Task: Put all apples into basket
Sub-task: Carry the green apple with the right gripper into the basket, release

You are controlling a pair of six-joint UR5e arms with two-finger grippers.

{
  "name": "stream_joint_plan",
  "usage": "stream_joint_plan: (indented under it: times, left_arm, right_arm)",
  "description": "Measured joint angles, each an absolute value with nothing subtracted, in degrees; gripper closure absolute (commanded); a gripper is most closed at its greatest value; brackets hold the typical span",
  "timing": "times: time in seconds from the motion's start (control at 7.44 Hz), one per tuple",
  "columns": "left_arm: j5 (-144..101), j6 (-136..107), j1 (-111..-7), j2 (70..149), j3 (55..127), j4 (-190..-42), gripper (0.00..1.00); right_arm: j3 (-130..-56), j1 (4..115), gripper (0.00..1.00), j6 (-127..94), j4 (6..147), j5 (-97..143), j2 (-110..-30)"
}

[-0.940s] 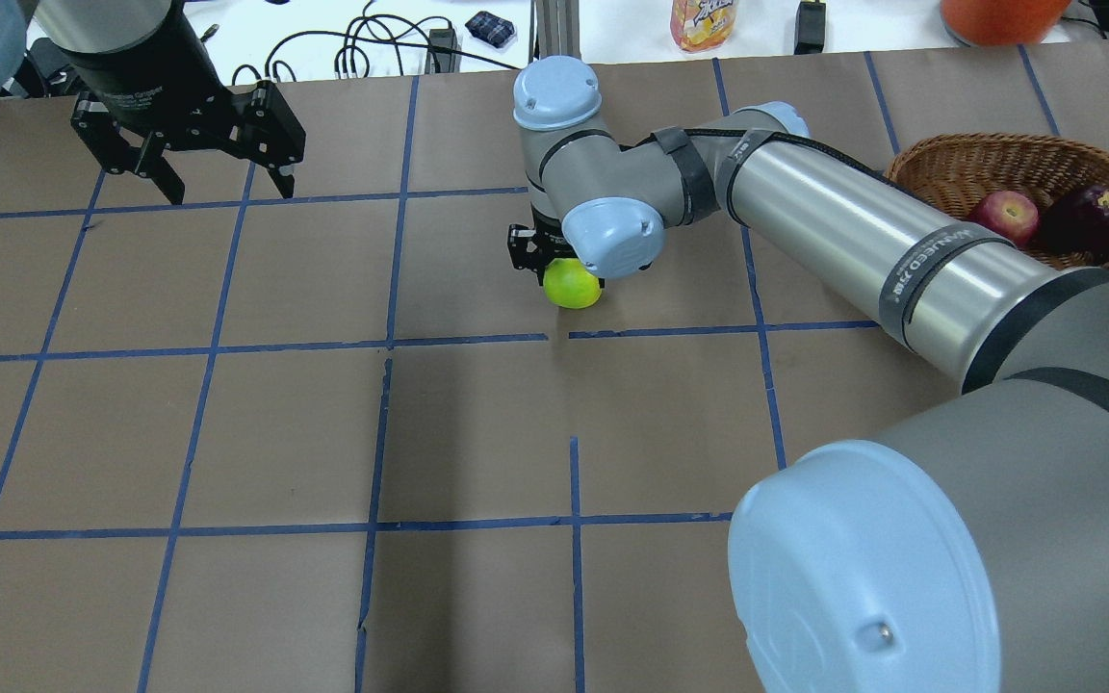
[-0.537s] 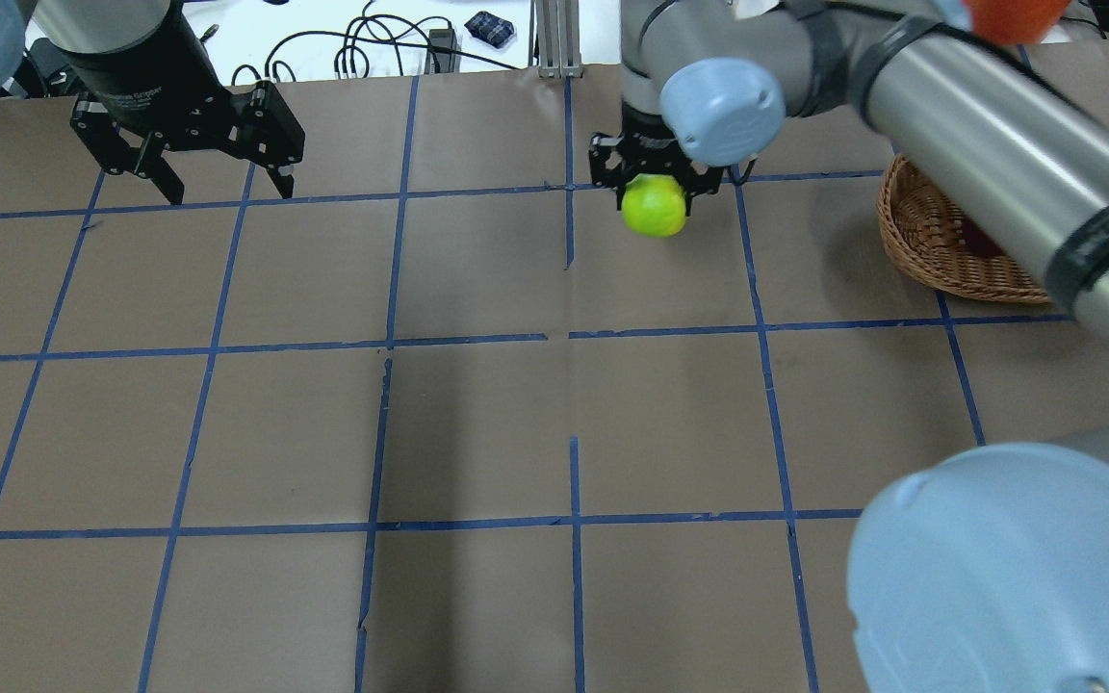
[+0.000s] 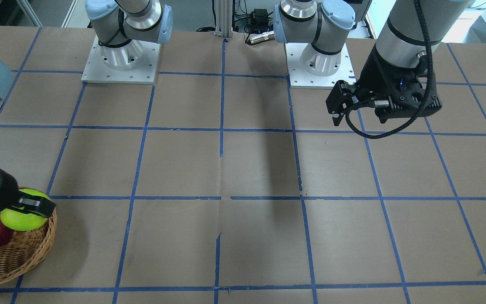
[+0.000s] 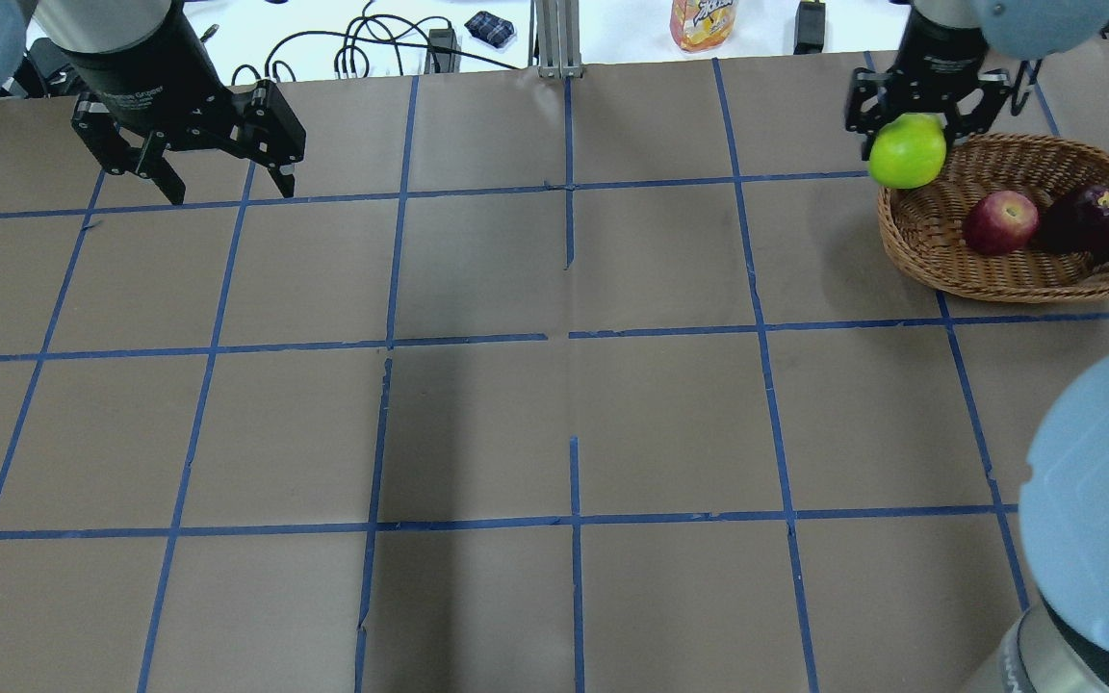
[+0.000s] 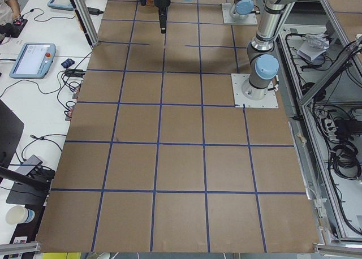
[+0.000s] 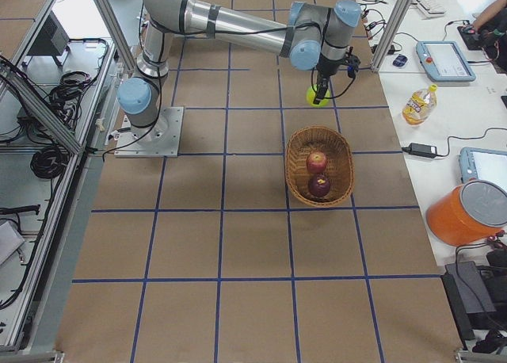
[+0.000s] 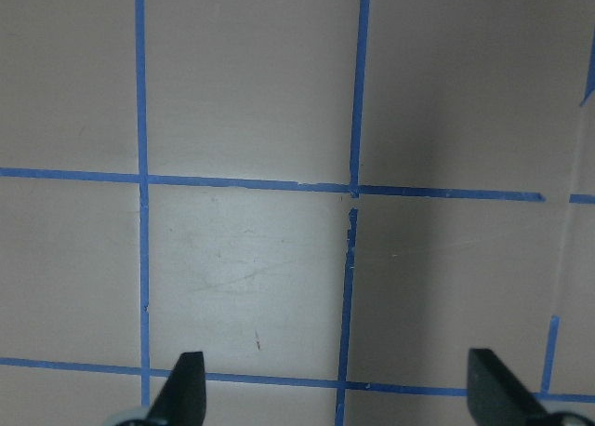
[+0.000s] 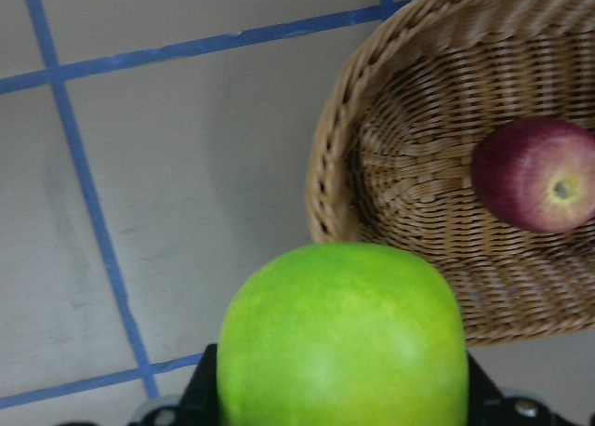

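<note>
Nearest the overhead camera, bottom right: big blue cap of the right arm's joint. Next up, loads of brown paper surface with a blue tape grid.

Further out on the right, wicker basket resting on the surface, with the red apple and the dark purple apple lying inside, side by side. Red one toward the middle, purple one toward the right end.

At the basket's far-left rim, right end effector pointing down and pinching the yellow-green apple between both fingers. Lifted well clear of the surface in the right-side view, so hanging in the air, not down in the basket yet. Hard to say whether right above the rim or just outside. Same deal from the right wrist camera: green apple filling the bottom, basket rim and the red apple up and to the right.

Far back on the left, left end effector spread wide, gripping nothing, hovering over the surface well apart from the basket and all three apples. From the left wrist camera, just two dark fingertips at the bottom corners with bare taped paper between.

Beyond the surface's far edge, white bench with black cables and a drink bottle.
</note>
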State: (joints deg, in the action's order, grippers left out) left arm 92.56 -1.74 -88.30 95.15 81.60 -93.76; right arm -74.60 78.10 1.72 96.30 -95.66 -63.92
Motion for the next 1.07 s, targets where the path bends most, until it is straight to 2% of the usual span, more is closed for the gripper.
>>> stream_joint_plan:
  times: [0.54,0.67,0.81,0.94,1.07]
  left_arm:
    - [92.6,-1.9,-88.4,95.7,80.9,-93.6,0.0]
    - [92.7,-1.9,-88.4,95.7,81.0,-93.7,0.0]
    - [92.6,-1.9,-88.5,95.9,81.2,-93.4,0.0]
    - [92.6,-1.9,-88.5,96.3,81.4,-92.7,0.0]
    - [92.6,-1.9,-88.4,96.5,81.5,-92.2,0.0]
  right_arm:
    - [-74.9,71.8,1.0,8.1,100.1,-95.6,-58.3]
    - [-75.3,71.4,0.77,8.1,101.2,-95.3,-57.3]
    - [-75.6,71.2,0.64,8.1,102.2,-95.1,-56.3]
    - [-75.8,71.2,0.23,7.9,102.7,-94.9,-55.7]
    - [-76.1,71.2,0.0,7.8,102.8,-94.8,-55.3]
